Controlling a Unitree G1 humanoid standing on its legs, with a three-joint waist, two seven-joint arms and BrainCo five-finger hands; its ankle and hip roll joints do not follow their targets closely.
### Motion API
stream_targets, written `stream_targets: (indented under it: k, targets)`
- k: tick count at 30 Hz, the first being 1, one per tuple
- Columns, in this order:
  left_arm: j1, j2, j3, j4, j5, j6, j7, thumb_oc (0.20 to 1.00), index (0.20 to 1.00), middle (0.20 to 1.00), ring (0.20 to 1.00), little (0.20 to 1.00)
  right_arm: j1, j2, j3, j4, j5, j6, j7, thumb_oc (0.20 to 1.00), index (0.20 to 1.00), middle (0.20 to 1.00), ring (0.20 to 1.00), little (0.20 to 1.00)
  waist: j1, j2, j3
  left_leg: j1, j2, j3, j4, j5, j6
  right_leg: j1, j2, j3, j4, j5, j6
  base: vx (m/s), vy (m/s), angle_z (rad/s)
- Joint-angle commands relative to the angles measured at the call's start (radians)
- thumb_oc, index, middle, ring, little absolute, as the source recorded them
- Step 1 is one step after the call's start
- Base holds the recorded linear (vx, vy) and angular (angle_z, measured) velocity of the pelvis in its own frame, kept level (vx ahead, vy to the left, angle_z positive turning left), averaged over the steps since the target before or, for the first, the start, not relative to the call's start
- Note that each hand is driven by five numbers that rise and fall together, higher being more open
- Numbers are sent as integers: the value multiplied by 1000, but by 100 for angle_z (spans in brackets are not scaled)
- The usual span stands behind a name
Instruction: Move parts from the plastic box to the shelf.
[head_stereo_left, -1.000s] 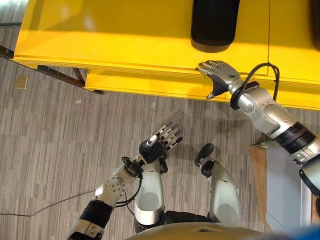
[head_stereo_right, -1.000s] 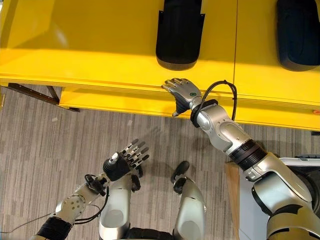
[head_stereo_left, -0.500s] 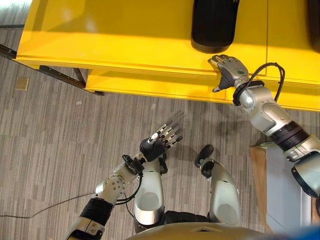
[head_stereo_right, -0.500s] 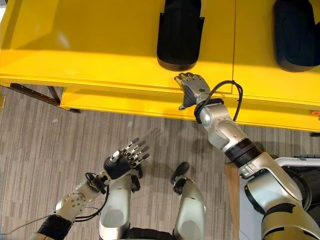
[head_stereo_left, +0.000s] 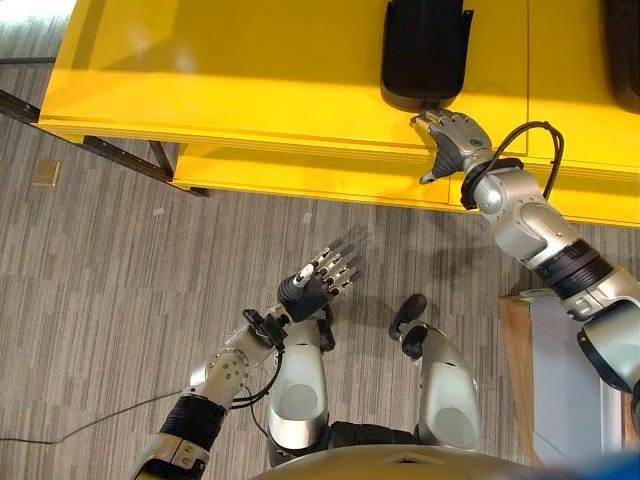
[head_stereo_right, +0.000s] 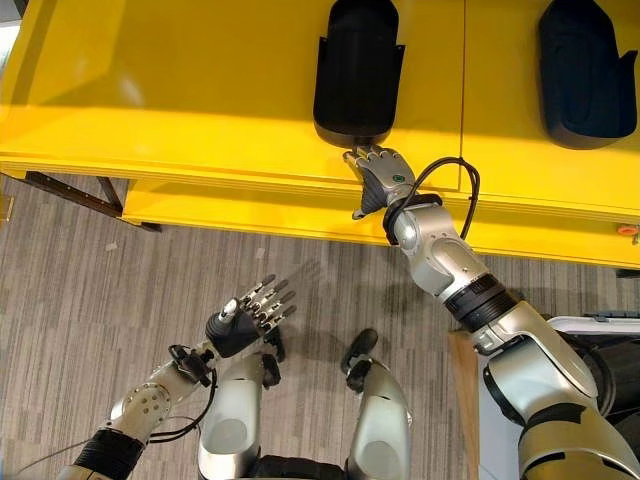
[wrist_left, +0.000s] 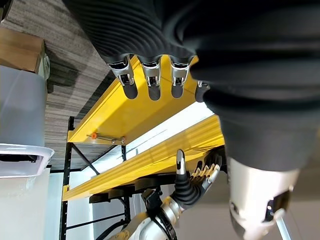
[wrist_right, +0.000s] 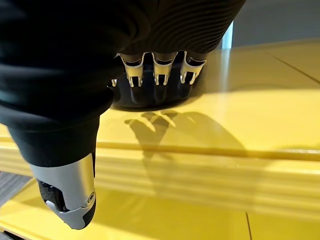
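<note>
Right hand (head_stereo_right: 380, 172), fingers straight, reaches to the black part (head_stereo_right: 358, 70) on the yellow shelf (head_stereo_right: 200, 90); left hand (head_stereo_right: 245, 318) open, idle; no writing legible

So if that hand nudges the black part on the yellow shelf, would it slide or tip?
The black part lies flat and low on the smooth shelf, so it would probably slide, not tip. It looks like moulded plastic, likely stiff and light. The right hand reaches it with straight fingers.

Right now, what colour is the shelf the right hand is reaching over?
Bright yellow. The shelf shows best in the right eye view, under the right hand.
</note>
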Motion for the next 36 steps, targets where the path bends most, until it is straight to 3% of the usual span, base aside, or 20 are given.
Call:
stream_targets:
  k: [1,10,29,33,36]
  targets:
    - [39,-21,-49,-40,19,-17,-57,1000,1000,1000,1000,1000,-93,20,-19,-35,44,31,-41,1000,1000,1000,1000,1000,17,2,-47,54,69,-15,11,-36,-68,37,-76,10,56,-38,120,0,0,0]
    - [32,-31,-50,-26,9,-24,-45,1000,1000,1000,1000,1000,-93,58,-65,-37,108,58,-118,1000,1000,1000,1000,1000,11,3,-56,65,69,-13,10,-38,-67,49,-70,16,44,-37,118,0,0,0]
    - [18,-15,-60,-62,-23,-6,10,1000,1000,1000,1000,1000,-129,70,-106,12,103,103,-162,1000,1000,1000,1000,1000,18,16,-57,66,60,-18,7,-41,-63,48,-73,16,55,-42,119,0,0,0]
    - [18,-8,-61,-77,-27,2,16,1000,1000,1000,1000,1000,-140,64,-104,18,108,91,-176,1000,1000,1000,1000,1000,21,18,-56,64,60,-20,6,-39,-65,48,-72,14,53,-41,117,0,0,0]
    - [18,-9,-67,-89,-41,0,25,1000,1000,1000,1000,1000,-145,64,-101,11,103,10,-245,1000,1000,1000,1000,1000,20,22,-56,63,60,-23,9,-40,-64,50,-70,17,54,-43,115,2,10,0]
